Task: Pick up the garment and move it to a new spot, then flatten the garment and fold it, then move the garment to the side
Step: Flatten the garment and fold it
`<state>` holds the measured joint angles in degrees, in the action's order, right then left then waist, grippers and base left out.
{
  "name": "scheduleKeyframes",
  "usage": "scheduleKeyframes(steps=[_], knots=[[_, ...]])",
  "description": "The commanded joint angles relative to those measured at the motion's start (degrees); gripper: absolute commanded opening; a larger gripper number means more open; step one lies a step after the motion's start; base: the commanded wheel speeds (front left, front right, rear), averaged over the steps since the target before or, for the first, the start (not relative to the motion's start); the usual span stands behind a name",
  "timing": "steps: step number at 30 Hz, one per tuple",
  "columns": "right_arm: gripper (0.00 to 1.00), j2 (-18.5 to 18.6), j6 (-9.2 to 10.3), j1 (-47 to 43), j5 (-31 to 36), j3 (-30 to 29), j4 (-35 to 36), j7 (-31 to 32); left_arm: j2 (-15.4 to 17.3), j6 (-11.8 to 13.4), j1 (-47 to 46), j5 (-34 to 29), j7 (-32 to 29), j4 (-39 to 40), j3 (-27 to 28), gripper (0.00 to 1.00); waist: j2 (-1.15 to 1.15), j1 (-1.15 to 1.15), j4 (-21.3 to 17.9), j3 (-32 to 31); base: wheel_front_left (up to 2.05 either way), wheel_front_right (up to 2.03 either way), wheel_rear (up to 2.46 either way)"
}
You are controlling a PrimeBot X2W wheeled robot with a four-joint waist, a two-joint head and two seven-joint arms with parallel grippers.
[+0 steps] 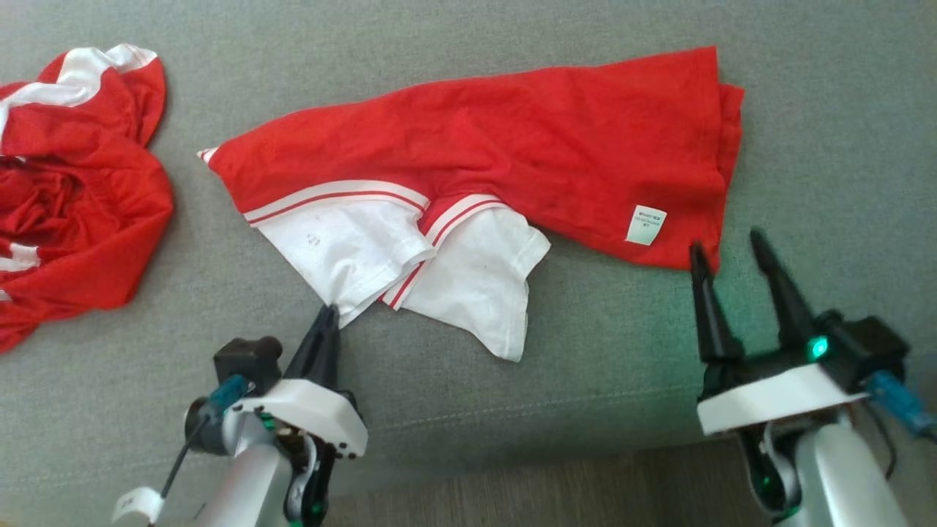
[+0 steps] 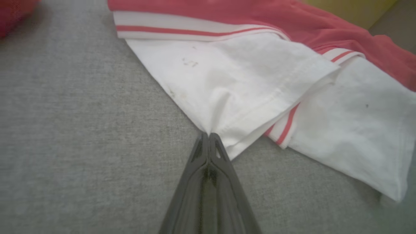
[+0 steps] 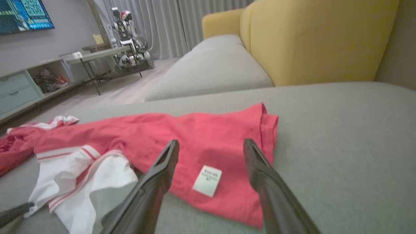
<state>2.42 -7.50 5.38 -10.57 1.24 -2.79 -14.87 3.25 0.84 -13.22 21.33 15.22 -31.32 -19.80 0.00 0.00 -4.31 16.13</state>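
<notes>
Head view, read from the left: a crumpled red-and-white heap of cloth point(image 1: 73, 183) sits at the far left of the grey woven sofa cushion point(image 1: 468, 410), apart from the task's garment, a red cotton T-shirt point(image 1: 512, 139). The T-shirt lies stretched across the middle of the cushion. Its two white short sleeves point(image 1: 476, 285) overlap on the near side, and its hem, with a small white care label point(image 1: 646, 224), lies to the right. It looks laid out and doubled lengthwise, so I judge the pickup and the move to a new spot done and the flatten-and-fold stage under way. The sleeves are rumpled and need smoothing. The further folds and the final move to the side are also left. The left gripper point(image 1: 327, 315) has its two dark fingers pressed together on the near corner of the left-hand sleeve. The left wrist view shows the white cloth puckering right at the tips. Further right, the right gripper point(image 1: 726, 241) stands with its fingers spread wide and holds nothing. Its tips are at the near edge of the red hem, just beside the label; whether they touch the cloth I cannot tell.
</notes>
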Motion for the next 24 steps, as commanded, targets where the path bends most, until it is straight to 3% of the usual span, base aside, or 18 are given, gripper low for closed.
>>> scheduleKeyframes(steps=[1, 8, 14, 24], knots=[[1.0, 0.5, 0.01, 0.1, 0.1, 1.2, -2.0, -0.1, 1.8, 0.8, 1.1, -0.6, -0.2, 2.5, 2.1, 0.0, 0.0, 0.0, 0.2, -0.5, 0.0, 0.0, 0.0], [1.0, 0.5, 0.01, 2.2, 0.7, -2.5, -15.2, -0.1, 4.6, 3.0, 2.9, -3.9, -0.2, 10.3, 4.8, 0.0, 0.0, 0.0, 1.1, -1.4, 0.0, 0.0, 0.0], [1.0, 0.5, 0.01, 6.9, -3.4, -3.5, -25.4, -0.1, 5.2, 2.7, 3.4, -4.2, -0.2, 12.5, 5.7, 0.0, 0.0, 0.0, 1.6, -1.4, 0.0, 0.0, 0.0], [1.0, 0.5, 0.01, 13.6, -3.0, -3.3, -33.2, -0.1, 4.7, 2.3, 3.2, -5.0, -0.2, 12.7, 5.7, 0.0, 0.0, 0.0, 3.0, -0.7, 0.0, 0.0, 0.0]])
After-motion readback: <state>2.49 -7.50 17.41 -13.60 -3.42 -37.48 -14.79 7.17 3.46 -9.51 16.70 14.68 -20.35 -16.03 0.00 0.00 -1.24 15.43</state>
